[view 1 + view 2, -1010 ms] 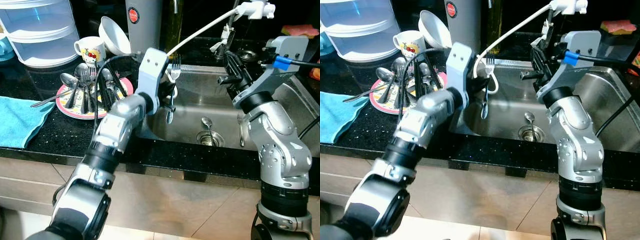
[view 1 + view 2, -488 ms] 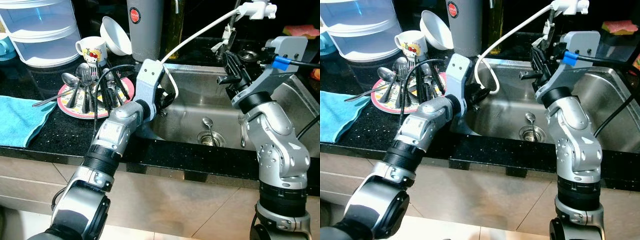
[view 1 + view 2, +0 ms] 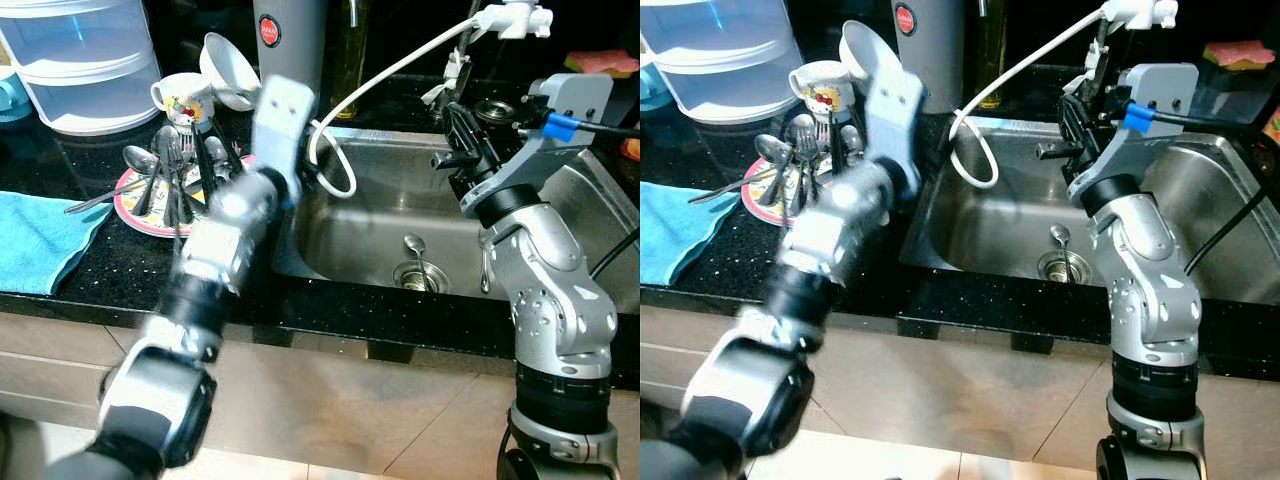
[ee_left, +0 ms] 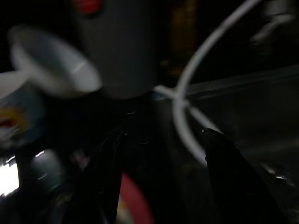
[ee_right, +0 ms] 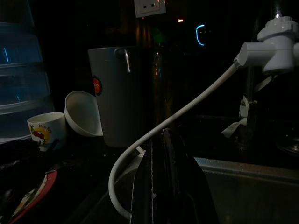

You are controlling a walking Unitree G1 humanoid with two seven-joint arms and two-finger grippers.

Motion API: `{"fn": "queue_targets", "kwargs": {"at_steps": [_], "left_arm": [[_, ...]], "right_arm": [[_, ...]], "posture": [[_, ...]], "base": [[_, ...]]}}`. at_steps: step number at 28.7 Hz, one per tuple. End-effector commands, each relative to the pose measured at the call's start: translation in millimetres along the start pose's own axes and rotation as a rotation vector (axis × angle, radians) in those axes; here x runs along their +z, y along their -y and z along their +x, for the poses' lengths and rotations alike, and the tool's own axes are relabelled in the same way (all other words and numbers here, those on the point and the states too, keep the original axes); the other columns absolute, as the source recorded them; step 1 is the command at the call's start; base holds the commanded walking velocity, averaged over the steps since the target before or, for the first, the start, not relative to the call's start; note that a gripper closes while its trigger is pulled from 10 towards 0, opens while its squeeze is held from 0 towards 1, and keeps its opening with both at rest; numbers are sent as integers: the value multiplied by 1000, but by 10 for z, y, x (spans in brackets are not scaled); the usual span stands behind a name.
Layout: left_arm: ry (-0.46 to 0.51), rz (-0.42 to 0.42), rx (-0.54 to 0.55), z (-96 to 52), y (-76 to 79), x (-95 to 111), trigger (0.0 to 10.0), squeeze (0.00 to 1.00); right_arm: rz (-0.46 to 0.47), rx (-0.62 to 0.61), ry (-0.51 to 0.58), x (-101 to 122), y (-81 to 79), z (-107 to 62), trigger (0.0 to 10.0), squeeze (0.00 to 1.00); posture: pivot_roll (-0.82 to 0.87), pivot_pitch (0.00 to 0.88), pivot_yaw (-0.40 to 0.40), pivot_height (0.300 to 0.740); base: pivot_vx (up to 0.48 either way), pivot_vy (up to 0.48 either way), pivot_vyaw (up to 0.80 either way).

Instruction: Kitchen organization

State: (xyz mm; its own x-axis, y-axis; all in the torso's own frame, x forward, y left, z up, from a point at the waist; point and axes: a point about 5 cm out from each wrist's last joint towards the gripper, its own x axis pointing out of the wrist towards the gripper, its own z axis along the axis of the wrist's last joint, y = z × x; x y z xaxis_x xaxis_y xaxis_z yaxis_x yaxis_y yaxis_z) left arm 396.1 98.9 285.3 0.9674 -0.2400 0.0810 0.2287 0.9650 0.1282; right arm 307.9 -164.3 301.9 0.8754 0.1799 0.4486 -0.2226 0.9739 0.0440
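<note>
Currently: left tool (image 4: 161, 140) is hovering between sink (image 3: 560, 200) and plate (image 3: 135, 212) of cutlery on the desk, fingers parted, gripping nothing. Right tool (image 5: 161, 154) is idling, fingers closed. 1 spoon (image 3: 413, 246) is lying in the sink; probably next retrieval.

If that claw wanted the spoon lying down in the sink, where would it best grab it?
Probably by the handle, coming straight down from above. The spoon lies flat on the sink floor by the drain, bowl end away from the robot, and its thin handle runs towards the drain. The sink walls seem to leave little room for a sideways approach.
</note>
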Motion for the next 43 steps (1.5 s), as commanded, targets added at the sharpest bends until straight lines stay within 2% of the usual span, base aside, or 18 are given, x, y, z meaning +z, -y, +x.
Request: {"fn": "queue_targets", "kwargs": {"at_steps": [1, 4, 7, 12, 15, 21, 22, 23, 25, 26, 27, 35, 39, 43], "left_arm": [[-54, -10, 64, 6, -124, -50, 10000, 0], [-77, -39, 139, 25, -285, -43, 10000, 0], [-113, -48, 163, 67, -331, -100, 10000, 0], [-174, -98, 165, 137, -271, -179, 10000, 0], [-211, -172, 131, 179, -163, -241, 10000, 0], [-225, -194, 128, 198, -126, -255, 10000, 0], [-227, -200, 132, 205, -125, -256, 10000, 275], [-233, -206, 148, 208, -140, -259, 10000, 1000], [-233, -210, 158, 214, -154, -255, 10000, 1000], [-234, -213, 169, 218, -167, -252, 10000, 204], [-237, -215, 180, 221, -184, -255, 10000, 0], [-239, -224, 213, 230, -218, -258, 10000, 0], [-282, -268, 235, 220, -228, -336, 10000, 0], [-291, -274, 238, 218, -227, -357, 10000, 0]], "right_arm": [[2, -4, 10, 4, -2, 0, 10000, 0], [6, -2, 10, 1, -8, 6, 10000, 0], [9, 1, 13, 2, -21, 16, 10000, 0], [10, 2, 16, 11, -21, 24, 10000, 0], [4, -1, 15, 17, -10, 17, 10000, 0], [3, -4, 15, 18, -4, 12, 10000, 0], [2, -5, 14, 16, -1, 10, 10000, 0], [2, -6, 14, 14, 0, 8, 10000, 0], [2, -6, 13, 12, 2, 8, 10000, 0], [3, -7, 13, 11, 3, 8, 10000, 0], [3, -7, 13, 9, 3, 9, 10000, 0], [6, -4, 13, 11, -2, 17, 10000, 0], [6, -4, 12, 11, -5, 12, 10000, 0], [6, -4, 13, 15, -7, 9, 10000, 0]], "posture": [[39, 86, 38, 740], [45, 87, 36, 740], [42, 87, 37, 740], [36, 87, 37, 740], [32, 88, 37, 740], [24, 90, 41, 740], [24, 90, 41, 740], [24, 90, 41, 740], [23, 91, 40, 740], [25, 91, 39, 740], [24, 92, 39, 740], [23, 93, 38, 740], [20, 93, 38, 740], [19, 93, 39, 740]], "base": [[0, 0, 0], [0, 0, 0], [0, 0, 0], [0, 0, 0], [0, 0, 0], [0, 0, 0], [0, 0, 0], [0, 0, 0], [0, 0, 0], [0, 0, 0], [0, 0, 0], [0, 0, 0], [0, 0, 0], [0, 0, 0]]}}
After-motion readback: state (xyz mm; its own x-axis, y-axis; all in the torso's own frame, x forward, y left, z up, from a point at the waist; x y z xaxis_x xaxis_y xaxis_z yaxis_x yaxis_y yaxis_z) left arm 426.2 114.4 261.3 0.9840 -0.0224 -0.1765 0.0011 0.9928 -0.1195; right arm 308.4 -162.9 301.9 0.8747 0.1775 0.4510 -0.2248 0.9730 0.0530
